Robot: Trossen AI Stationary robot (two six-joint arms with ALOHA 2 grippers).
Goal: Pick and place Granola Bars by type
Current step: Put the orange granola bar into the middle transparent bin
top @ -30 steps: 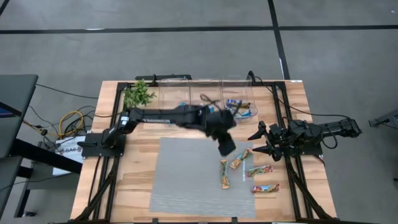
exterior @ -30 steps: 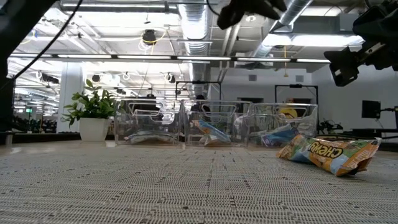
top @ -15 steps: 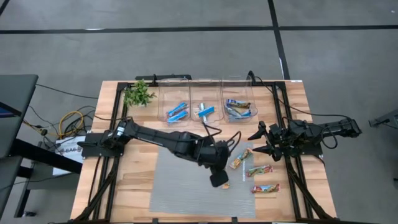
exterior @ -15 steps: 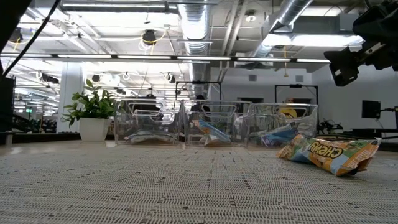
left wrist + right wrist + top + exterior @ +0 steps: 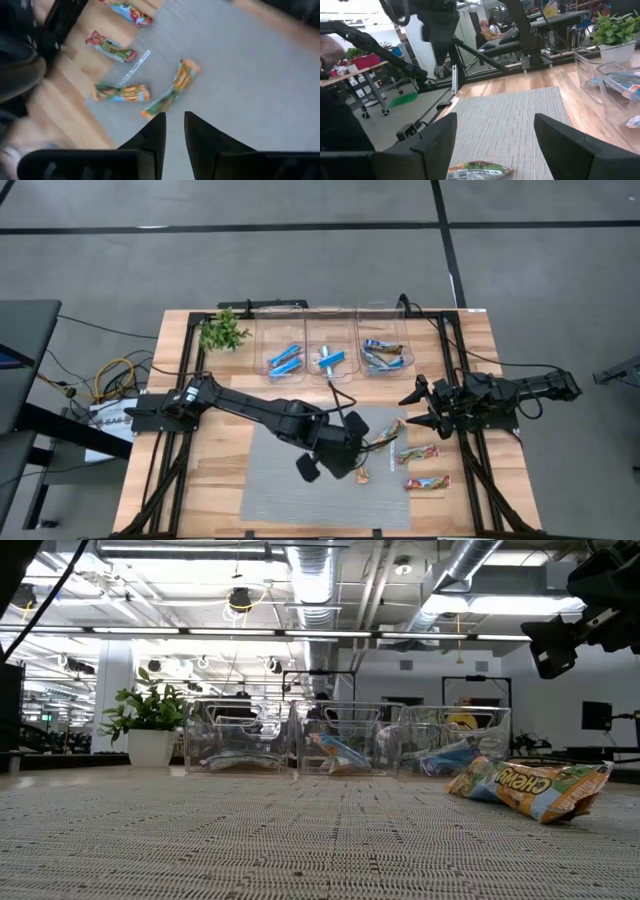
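Note:
Several tan-and-orange granola bars lie flat on and just right of the grey mat (image 5: 290,480): one (image 5: 385,436), one (image 5: 416,452), one (image 5: 427,482), and one (image 5: 362,472) partly under my left arm. In the left wrist view the nearest bar (image 5: 172,92) lies just ahead of my fingers. Blue bars (image 5: 285,360) lie in the clear bins. My left gripper (image 5: 335,460) (image 5: 174,125) hovers over the mat beside the bars, open by a narrow gap and empty. My right gripper (image 5: 420,406) (image 5: 495,125) waits partly open at the mat's right edge, above a bar (image 5: 480,171).
Three clear bins (image 5: 330,350) stand in a row at the table's far edge, and a small potted plant (image 5: 222,332) is to their left. In the low view one bar (image 5: 530,786) lies at the right, in front of the bins (image 5: 345,736). The mat's left half is bare.
My left gripper has swung from beside the bins toward the table's near edge and slightly left, coming down over the mat next to the tan bars. It has left the top of the low view. The bars and my right arm have stayed put.

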